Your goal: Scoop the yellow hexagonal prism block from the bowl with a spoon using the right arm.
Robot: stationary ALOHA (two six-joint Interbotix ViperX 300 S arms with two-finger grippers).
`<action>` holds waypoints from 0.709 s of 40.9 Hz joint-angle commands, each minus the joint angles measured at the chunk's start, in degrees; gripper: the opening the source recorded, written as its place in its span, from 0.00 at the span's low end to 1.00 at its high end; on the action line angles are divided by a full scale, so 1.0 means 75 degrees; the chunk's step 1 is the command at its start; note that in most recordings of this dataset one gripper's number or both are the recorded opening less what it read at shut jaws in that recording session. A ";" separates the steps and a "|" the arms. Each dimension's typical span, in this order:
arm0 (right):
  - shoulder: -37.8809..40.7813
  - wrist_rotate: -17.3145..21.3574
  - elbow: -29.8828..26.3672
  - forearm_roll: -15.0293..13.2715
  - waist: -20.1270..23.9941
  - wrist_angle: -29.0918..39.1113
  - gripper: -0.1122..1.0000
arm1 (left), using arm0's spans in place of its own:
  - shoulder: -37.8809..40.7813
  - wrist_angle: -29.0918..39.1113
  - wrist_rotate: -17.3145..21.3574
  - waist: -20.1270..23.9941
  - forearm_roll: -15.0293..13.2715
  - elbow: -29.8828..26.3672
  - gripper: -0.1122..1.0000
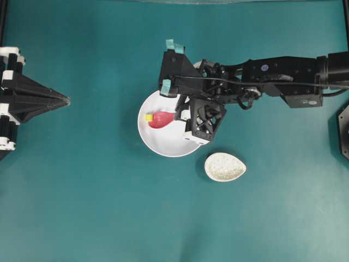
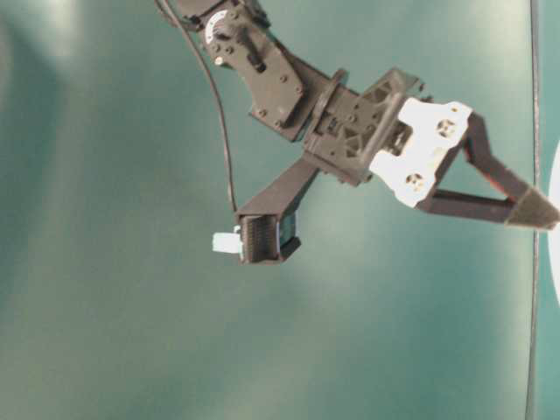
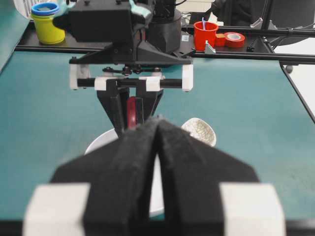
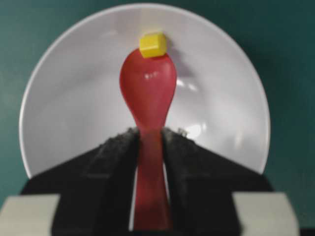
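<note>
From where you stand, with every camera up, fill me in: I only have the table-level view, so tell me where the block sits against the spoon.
Observer: The yellow hexagonal prism block sits at the spoon tip, inside the bowl, not in the scoop.
Operator: Confirm the grip.
Observer: The right gripper is clamped on the spoon's handle.
Operator: Report the left side.
Observer: The left gripper is shut, well away from the bowl.
</note>
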 commanded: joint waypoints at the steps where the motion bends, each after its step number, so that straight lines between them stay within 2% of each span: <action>1: -0.0305 0.0012 0.0047 0.0082 0.0012 -0.0246 0.30 | 0.0035 -0.0035 -0.0023 0.0012 0.0023 -0.0223 0.09; 23: -0.0926 0.0023 0.1102 0.0281 0.0223 -0.1758 0.30 | 0.0035 -0.0035 -0.0047 0.0012 0.0023 -0.0211 0.09; 29: -0.0973 0.0023 0.1184 0.0281 0.0234 -0.1863 0.30 | 0.0035 -0.0035 -0.0047 0.0012 0.0023 -0.0211 0.09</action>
